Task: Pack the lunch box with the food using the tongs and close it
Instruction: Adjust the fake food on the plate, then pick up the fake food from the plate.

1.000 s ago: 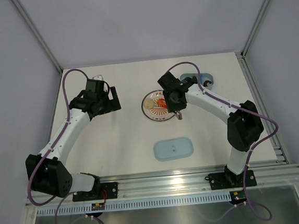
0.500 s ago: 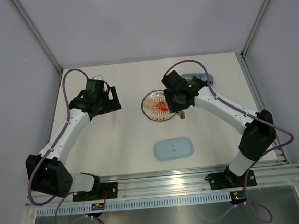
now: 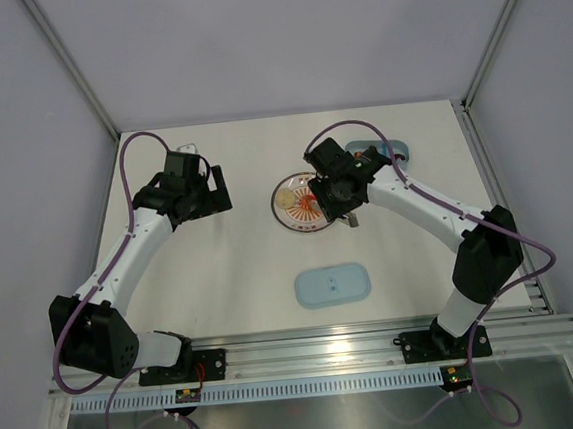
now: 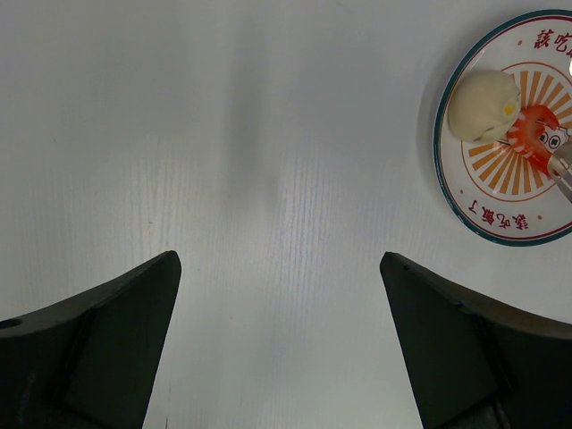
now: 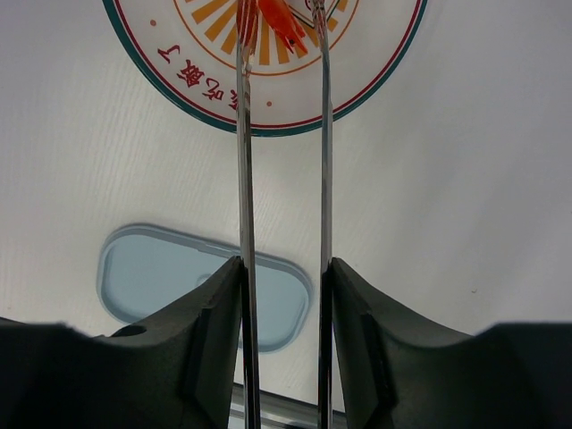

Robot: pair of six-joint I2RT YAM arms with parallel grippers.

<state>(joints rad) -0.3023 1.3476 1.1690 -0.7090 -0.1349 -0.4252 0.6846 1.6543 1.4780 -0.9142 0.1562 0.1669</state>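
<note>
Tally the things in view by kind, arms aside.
Plate: 1
Lid: 1
Lunch box: 1
Tongs: 1
Food in view: 4, pale piece and orange piece on the plate, two pieces in the lunch box
Total: 8

From above, the right arm [image 3: 416, 203] covers much of the lunch box [image 3: 397, 152], the tongs [image 3: 352, 221] show only as a short silvery end below the wrist, and the food [image 3: 309, 204] on the plate [image 3: 285, 215] is small but can be told apart. In the right wrist view the top edge cuts off the tongs' tips, the red-orange piece [image 5: 281, 22] between them and most of the plate, while the right gripper [image 5: 284, 268] hides part of the lid [image 5: 152, 273]. In the left wrist view the plate runs off the right edge.
</note>
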